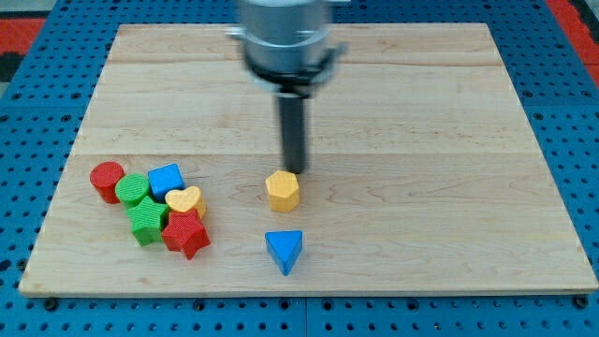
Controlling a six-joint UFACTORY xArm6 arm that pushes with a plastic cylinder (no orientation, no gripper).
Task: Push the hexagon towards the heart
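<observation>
A yellow hexagon (283,191) lies near the middle of the wooden board (421,140). A yellow heart (185,200) lies to its left, inside a cluster of blocks. My tip (295,171) is just above and slightly right of the hexagon, touching or nearly touching its upper right edge. The rod rises to the arm's grey body at the view's top.
Around the heart sit a red cylinder (108,181), a green cylinder (133,190), a blue cube (167,179), a green star (147,221) and a red star (186,234). A blue triangle (284,250) lies below the hexagon.
</observation>
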